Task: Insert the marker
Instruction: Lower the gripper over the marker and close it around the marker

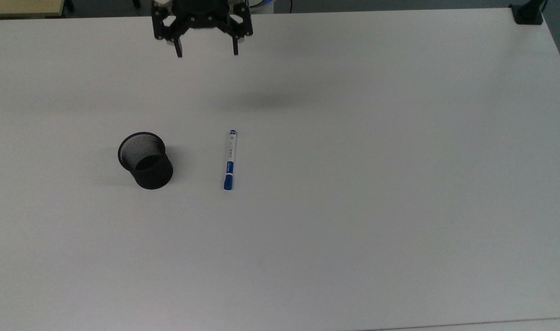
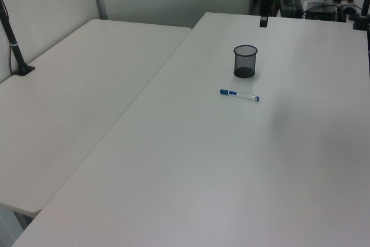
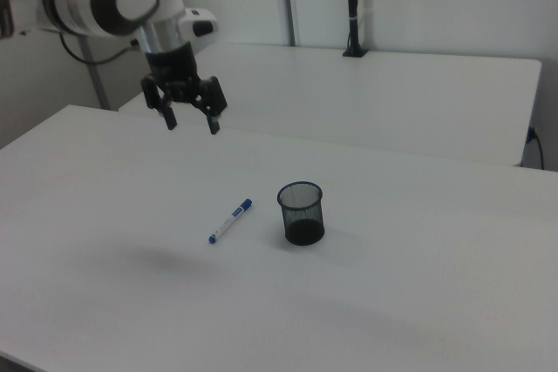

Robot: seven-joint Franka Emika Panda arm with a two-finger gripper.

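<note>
The marker [image 1: 229, 159] lies flat on the white table [image 1: 353, 184], white barrel, blue cap toward the top view's bottom; it also shows as marker [image 2: 239, 95] and marker [image 3: 230, 220]. A black mesh cup [image 1: 145, 160] stands upright to the marker's left in the top view, also seen as mesh cup [image 2: 245, 61] and mesh cup [image 3: 302, 213]. My gripper [image 1: 206, 53] hangs open and empty above the table near the top view's upper edge, well away from the marker. The right view has the gripper [image 3: 192, 122] high above the table, behind the marker.
A black clamp [image 1: 528, 14] sits on the table's corner at the top view's upper right. A second white table [image 2: 69, 102] adjoins on the left view's left, with a black post [image 2: 14, 44] on it. A soft shadow [image 1: 266, 99] lies above the marker.
</note>
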